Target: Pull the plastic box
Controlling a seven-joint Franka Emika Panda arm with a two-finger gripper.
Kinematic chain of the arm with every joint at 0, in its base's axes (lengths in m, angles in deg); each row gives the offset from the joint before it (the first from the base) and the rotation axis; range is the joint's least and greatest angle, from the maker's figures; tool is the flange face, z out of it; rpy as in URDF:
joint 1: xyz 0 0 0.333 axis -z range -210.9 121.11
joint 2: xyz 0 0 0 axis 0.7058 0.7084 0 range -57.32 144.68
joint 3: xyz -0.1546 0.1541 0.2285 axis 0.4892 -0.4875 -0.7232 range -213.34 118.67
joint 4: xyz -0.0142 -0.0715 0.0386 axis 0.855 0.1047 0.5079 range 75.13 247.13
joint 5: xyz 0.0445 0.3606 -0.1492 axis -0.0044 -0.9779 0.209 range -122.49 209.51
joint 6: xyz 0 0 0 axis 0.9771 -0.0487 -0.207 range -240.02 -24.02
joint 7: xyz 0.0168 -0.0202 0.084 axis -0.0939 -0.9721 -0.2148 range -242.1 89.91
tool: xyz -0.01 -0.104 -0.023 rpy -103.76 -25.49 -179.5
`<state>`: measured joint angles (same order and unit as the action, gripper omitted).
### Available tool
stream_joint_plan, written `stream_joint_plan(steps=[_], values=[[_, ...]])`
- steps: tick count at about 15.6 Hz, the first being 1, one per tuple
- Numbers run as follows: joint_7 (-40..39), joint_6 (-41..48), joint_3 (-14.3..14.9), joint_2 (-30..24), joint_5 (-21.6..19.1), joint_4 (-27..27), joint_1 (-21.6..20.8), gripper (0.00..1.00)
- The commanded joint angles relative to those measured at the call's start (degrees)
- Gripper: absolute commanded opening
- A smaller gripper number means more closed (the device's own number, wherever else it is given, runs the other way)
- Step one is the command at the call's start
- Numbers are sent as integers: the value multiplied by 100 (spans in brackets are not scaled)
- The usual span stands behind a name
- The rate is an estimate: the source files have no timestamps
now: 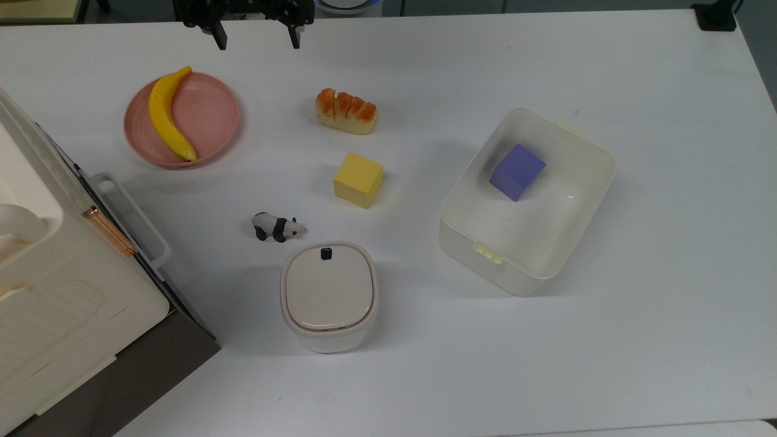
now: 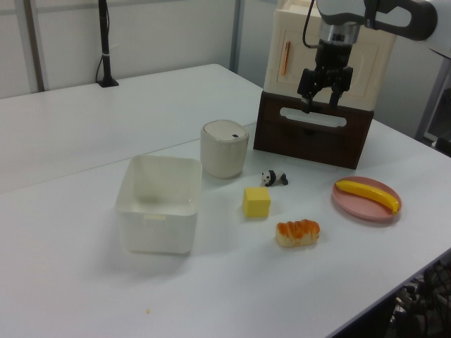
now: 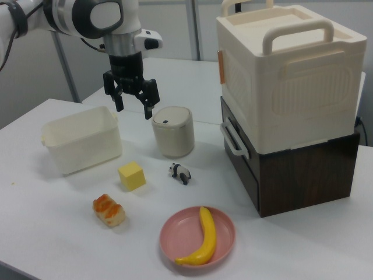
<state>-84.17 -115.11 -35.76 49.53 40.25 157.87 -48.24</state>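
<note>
The black two-finger pincer (image 1: 255,41) hangs open and empty above the white desk (image 1: 637,340), near the top view's upper edge. The large translucent milky-white plastic box (image 1: 527,243) sits well apart on the top view's right, holding a purple cube (image 1: 517,172).

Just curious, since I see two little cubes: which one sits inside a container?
The purple cube, lying inside the plastic box on the top view's right. The yellow cube stands on the bare table.

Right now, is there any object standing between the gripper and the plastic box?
Nothing visible blocks it. The open gripper hangs above the table edge near the pink plate; the bread and yellow cube lie low between it and the plastic box.
</note>
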Motion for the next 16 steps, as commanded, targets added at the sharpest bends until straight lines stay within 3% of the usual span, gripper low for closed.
stream_joint_plan(steps=[1,9,12,16], values=[[-19,-140,82,-75,-70,142,-105,100],[-132,-385,47,66,-70,343,-421,100],[-168,-965,47,83,-61,878,-834,100],[-107,-1273,47,417,-52,1090,-1168,100]])
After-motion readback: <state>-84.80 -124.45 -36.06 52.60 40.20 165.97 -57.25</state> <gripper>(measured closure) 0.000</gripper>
